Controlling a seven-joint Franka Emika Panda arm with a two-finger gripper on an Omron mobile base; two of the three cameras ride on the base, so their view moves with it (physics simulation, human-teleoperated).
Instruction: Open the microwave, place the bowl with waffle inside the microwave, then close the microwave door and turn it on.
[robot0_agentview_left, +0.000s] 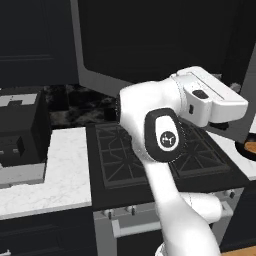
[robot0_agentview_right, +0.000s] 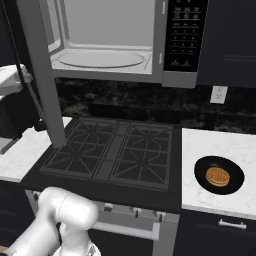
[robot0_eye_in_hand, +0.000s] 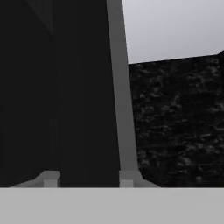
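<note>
Stove (robot0_agentview_right: 115, 152) between black appliance (robot0_agentview_left: 20, 132), bowl (robot0_agentview_right: 218, 175).

The left base view looked forward and down from behind the arm, which rose at 5 o'clock and blocked much of the black gas cooktop with cast grates (robot0_agentview_left: 112, 155). The right base view looked down on the same cooktop (robot0_agentview_right: 115, 152) from the other side, with the white marble counter (robot0_agentview_right: 210, 145) at 3 o'clock and the open grey-framed microwave cavity (robot0_agentview_right: 102, 37) at 12 o'clock. Both shared the cooktop and the grey-framed microwave door with dark window (robot0_agentview_left: 150, 40). The hand view sat very near that door's grey edge (robot0_eye_in_hand: 120, 96), facing the speckled dark backsplash (robot0_eye_in_hand: 179, 118).
</note>
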